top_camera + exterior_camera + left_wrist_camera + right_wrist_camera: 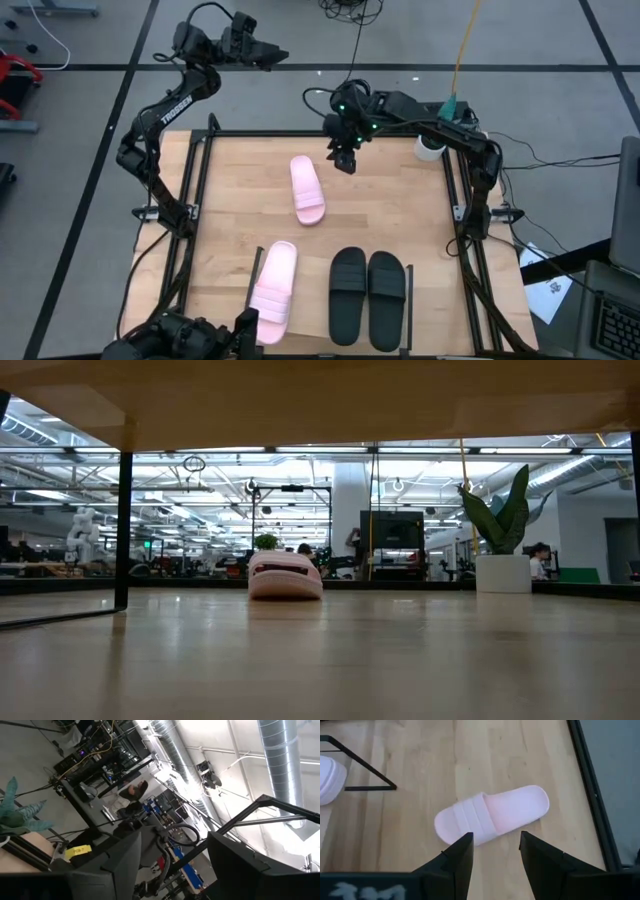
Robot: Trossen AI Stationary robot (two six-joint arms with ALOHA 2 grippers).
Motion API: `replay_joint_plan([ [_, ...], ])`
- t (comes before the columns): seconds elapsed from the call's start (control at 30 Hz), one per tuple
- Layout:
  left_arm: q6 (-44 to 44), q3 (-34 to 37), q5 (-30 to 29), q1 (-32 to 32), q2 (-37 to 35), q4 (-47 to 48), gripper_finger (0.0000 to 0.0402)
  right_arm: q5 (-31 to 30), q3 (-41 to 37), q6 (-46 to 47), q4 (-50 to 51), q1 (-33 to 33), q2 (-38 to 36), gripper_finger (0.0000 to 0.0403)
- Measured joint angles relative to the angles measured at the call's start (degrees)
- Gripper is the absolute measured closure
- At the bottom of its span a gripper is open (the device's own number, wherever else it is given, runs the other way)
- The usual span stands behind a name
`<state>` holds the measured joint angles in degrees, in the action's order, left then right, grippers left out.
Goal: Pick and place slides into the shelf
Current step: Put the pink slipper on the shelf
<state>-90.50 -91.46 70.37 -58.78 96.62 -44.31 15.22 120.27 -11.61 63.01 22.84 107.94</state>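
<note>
1. Right gripper [492, 851]: fingers apart, nothing between them, hovering above the table just off the heel end of the loose pink slide [307, 189]. No contact seen.
2. Left gripper [172, 865]: fingers apart and empty, raised beyond the table's far edge, well away from that slide, pointing out into the room.
3. Risk: the slide's strap [470, 817] is broad and soft. A descent landing off-centre could pinch only the sole edge, so the slide might swing or slip out on the lift. Pushing down on the toe could skid it across the smooth wood.
4. Other slides: second pink slide [274, 291] and the black pair [367, 295] lie on the shelf [310, 300], well apart from the loose slide.
5. Room: open tabletop all round the loose slide. A gap remains on the shelf between the pink slide and the black pair; a careless set-down could knock either neighbour or catch the black end rail [252, 290].
</note>
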Motion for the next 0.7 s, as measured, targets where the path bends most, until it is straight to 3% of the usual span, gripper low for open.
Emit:
replay_joint_plan([
  [0.3, 0.1, 0.0, 1.1, 0.4, 0.0, 0.0, 0.0174, 0.0, 0.0, 2.3, -6.0, -0.5, 0.0, 0.0252],
  [0.7, 0.1, 0.0, 1.8, 0.4, 0.0, -0.1, 0.0174, -0.3, 0.0, -4.3, -6.9, -4.1, 2.5, 0.0252],
])
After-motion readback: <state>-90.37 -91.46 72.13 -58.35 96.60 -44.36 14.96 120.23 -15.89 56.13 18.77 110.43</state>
